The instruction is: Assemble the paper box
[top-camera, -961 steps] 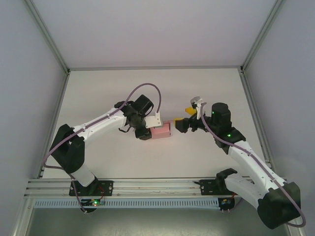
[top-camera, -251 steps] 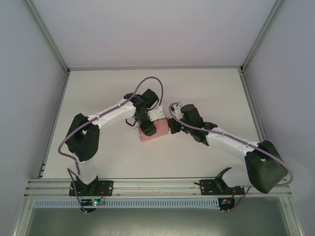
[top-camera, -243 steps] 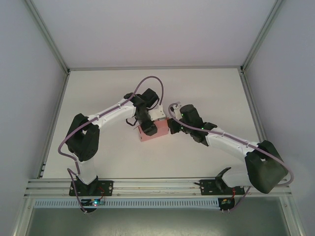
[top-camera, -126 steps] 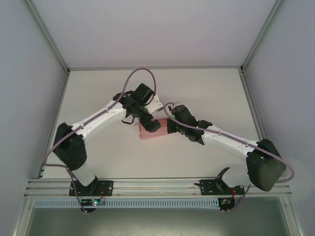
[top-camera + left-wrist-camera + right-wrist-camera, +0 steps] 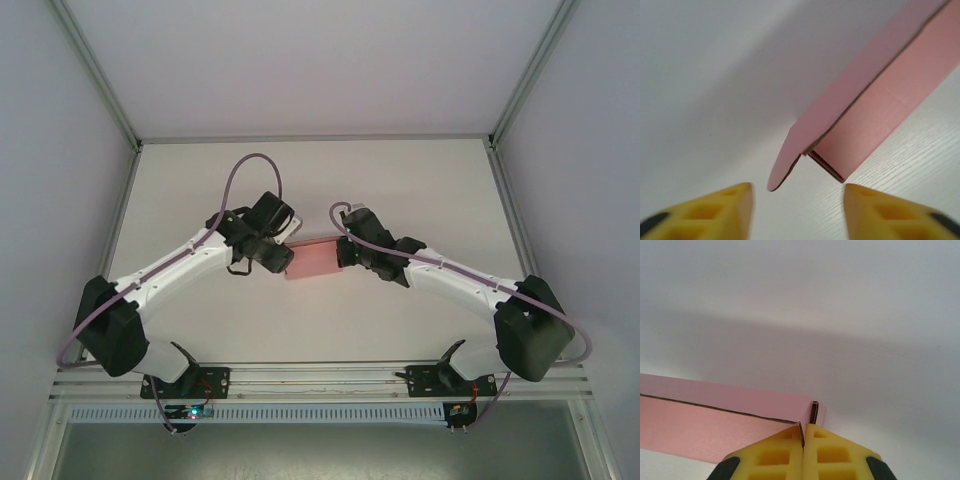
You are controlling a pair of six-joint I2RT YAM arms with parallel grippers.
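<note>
Right gripper [image 5: 803, 432] on paper box [image 5: 705, 432] corner

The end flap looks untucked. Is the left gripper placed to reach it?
Likely yes: the open left gripper faces the flap, nothing between them, while the right gripper pins the box's other end.

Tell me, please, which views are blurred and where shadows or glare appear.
Left wrist: the yellow fingers are soft, while the box edge and the table grain are sharp. Right wrist: a broad soft shadow band lies beyond the box; no glare. Top external: even, diffuse light, no glare.
</note>
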